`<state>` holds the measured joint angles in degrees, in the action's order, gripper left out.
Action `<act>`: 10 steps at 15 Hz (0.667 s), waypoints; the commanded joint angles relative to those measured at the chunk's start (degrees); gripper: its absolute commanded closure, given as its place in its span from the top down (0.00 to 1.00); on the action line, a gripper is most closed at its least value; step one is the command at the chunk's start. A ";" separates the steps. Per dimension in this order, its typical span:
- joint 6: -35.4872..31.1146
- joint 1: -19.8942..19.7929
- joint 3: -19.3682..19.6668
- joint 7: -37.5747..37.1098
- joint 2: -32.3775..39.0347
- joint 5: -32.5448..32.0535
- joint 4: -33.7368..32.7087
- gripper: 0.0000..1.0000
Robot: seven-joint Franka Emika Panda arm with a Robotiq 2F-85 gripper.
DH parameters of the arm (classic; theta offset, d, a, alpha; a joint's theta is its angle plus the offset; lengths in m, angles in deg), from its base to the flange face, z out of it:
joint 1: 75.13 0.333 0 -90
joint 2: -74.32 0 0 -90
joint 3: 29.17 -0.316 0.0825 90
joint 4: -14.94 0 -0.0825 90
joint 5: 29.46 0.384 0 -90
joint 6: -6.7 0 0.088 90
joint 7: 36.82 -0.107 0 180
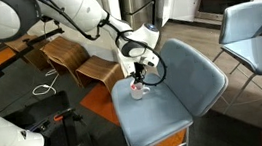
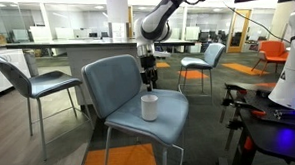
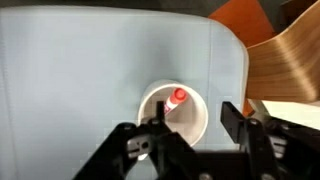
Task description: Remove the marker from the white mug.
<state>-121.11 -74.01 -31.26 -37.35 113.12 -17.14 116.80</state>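
Note:
The white mug (image 3: 172, 118) stands upright on the blue-grey chair seat (image 3: 80, 80). The pink-red marker (image 3: 178, 98) leans inside it, with its tip at the rim. My gripper (image 3: 193, 125) is open and hovers just above the mug. One finger is over the mug's left rim and the other is to the right of the mug. In both exterior views the gripper (image 1: 142, 73) (image 2: 148, 80) points down over the mug (image 1: 138, 90) (image 2: 149, 106), a little above it. The marker shows as a red spot in exterior view 1 and is hidden in exterior view 2.
The chair's backrest (image 2: 115, 79) rises close behind the mug. A wooden chair (image 1: 68, 55) and an orange rug (image 1: 100, 105) lie beside the seat. Another blue chair (image 1: 258, 37) stands further off. Black equipment (image 2: 265, 127) stands near the chair.

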 commanded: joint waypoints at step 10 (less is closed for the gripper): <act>0.82 -1.13 -0.76 -1.64 9.45 1.10 -8.13 0.51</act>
<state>-121.12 -74.41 -31.47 -37.36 120.84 -16.79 110.93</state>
